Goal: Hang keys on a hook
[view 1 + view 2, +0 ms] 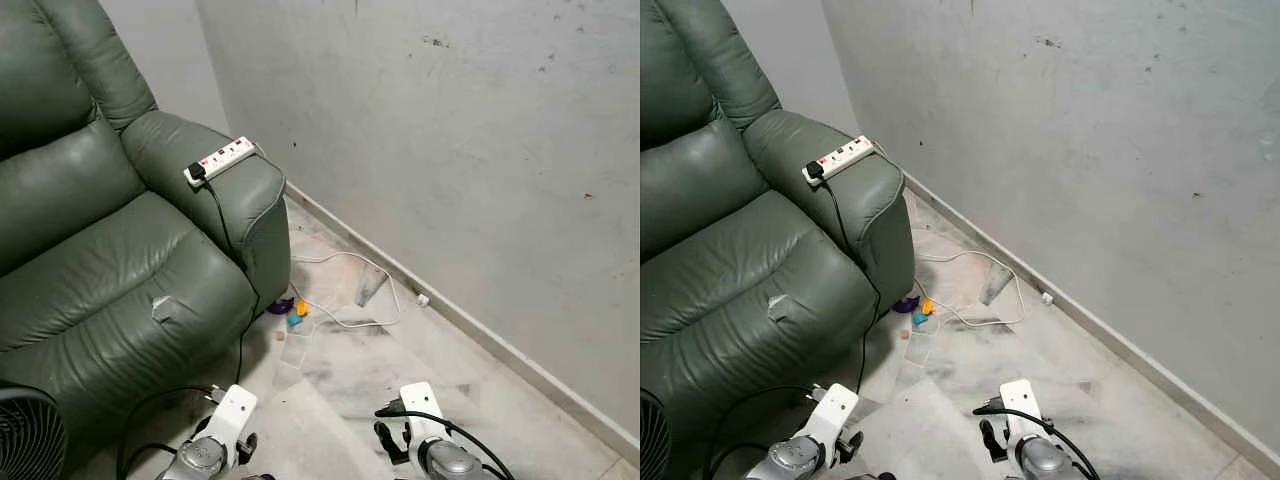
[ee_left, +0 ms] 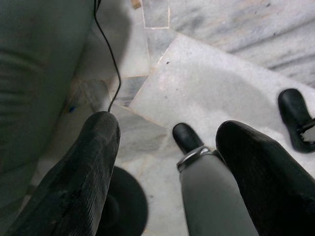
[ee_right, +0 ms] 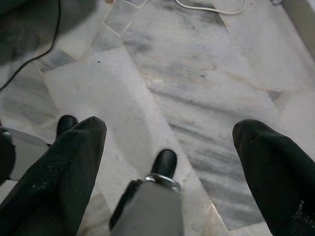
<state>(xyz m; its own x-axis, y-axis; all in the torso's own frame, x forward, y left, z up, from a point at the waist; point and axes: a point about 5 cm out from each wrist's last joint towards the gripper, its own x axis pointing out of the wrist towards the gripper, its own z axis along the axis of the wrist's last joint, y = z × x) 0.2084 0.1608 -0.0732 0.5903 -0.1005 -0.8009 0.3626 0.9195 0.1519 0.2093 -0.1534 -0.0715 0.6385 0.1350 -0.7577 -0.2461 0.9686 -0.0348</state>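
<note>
Both tools, left tool [image 2: 167,162] and right tool [image 3: 170,162], hang released above marble floor [image 3: 197,98]; no legible writing.

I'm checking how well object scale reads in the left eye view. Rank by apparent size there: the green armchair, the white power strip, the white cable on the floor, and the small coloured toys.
1. Green armchair
2. White cable, a wide loop on the floor
3. White power strip on the armrest
4. Coloured toys, a small cluster beside the chair

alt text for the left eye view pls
A green leather armchair stands against a grey wall, with a white power strip on its armrest. Small coloured items and a white cable lie on the marble floor; both arms hang low.
</note>
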